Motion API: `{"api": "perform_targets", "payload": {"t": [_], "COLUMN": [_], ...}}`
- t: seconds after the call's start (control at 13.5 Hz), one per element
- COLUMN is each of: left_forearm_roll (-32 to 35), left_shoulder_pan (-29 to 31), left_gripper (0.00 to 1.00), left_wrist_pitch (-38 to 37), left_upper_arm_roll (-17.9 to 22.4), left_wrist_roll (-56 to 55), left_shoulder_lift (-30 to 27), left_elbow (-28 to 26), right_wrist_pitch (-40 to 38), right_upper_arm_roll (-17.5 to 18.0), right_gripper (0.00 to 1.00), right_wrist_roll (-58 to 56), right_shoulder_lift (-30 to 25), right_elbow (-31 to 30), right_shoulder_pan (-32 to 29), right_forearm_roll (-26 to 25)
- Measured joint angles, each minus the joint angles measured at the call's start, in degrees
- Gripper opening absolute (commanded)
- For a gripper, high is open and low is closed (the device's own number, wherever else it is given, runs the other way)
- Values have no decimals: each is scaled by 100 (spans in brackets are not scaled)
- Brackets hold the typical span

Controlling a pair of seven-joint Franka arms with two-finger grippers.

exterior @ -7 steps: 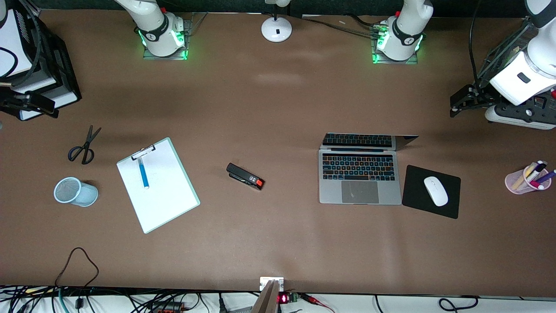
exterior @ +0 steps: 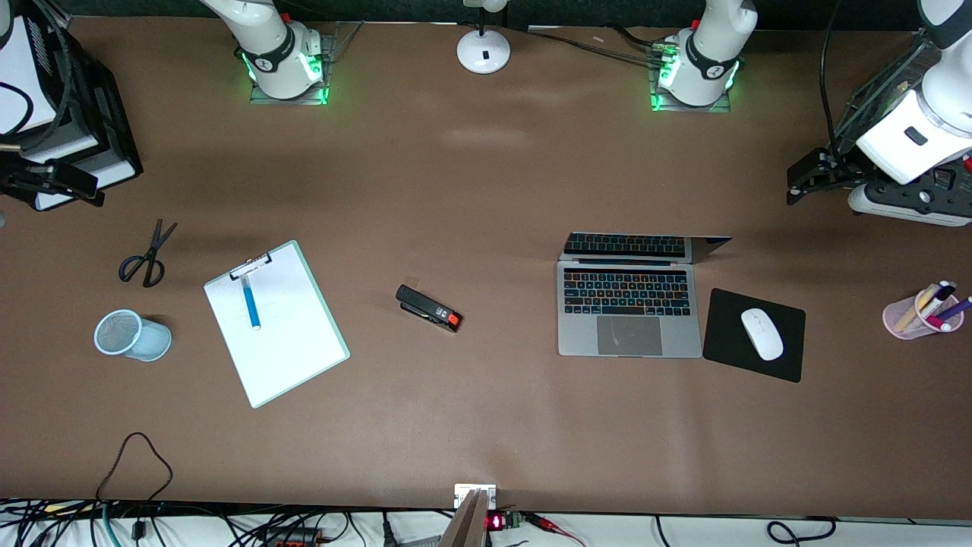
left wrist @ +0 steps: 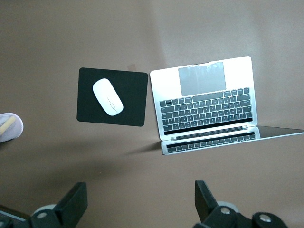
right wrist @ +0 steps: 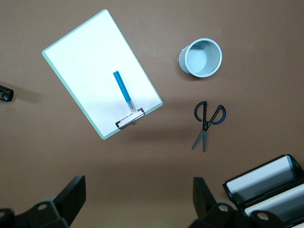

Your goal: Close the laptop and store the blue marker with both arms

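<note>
The laptop (exterior: 629,304) stood open on the table (exterior: 486,425), beside a mouse pad (exterior: 729,338) toward the left arm's end. The marker (exterior: 250,301) lay on a clipboard (exterior: 296,349) toward the right arm's end. The left gripper (left wrist: 140,209) hung high over bare table near the laptop's screen edge, jaws wide, empty. The right gripper (right wrist: 137,206) hung likewise near the clipboard's clip end, wide, empty.

One laptop (exterior: 629,304), one marker (exterior: 250,302), two cups (exterior: 133,335).
</note>
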Motion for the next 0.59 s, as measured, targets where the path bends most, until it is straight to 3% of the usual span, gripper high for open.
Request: {"api": "perform_targets", "payload": {"t": [0.3,0.59], "left_forearm_roll": [0,0], "left_shoulder_pan": [0,0], "left_gripper": [100,100], "left_wrist_pitch": [-48,-206], "left_upper_arm_roll": [0,0], "left_wrist_roll": [0,-2], "left_shoulder_lift": [35,103], "left_elbow": [8,73], "right_wrist_pitch": [130,1024], "right_upper_arm_roll": [35,42], "right_gripper": [100,100], "right_wrist_roll": [0,-8], "right_shoulder_lift": [365,1040], "right_elbow": [-32,-75], "right_shoulder_pan": [67,89], "right_forearm_roll": [61,109]}}
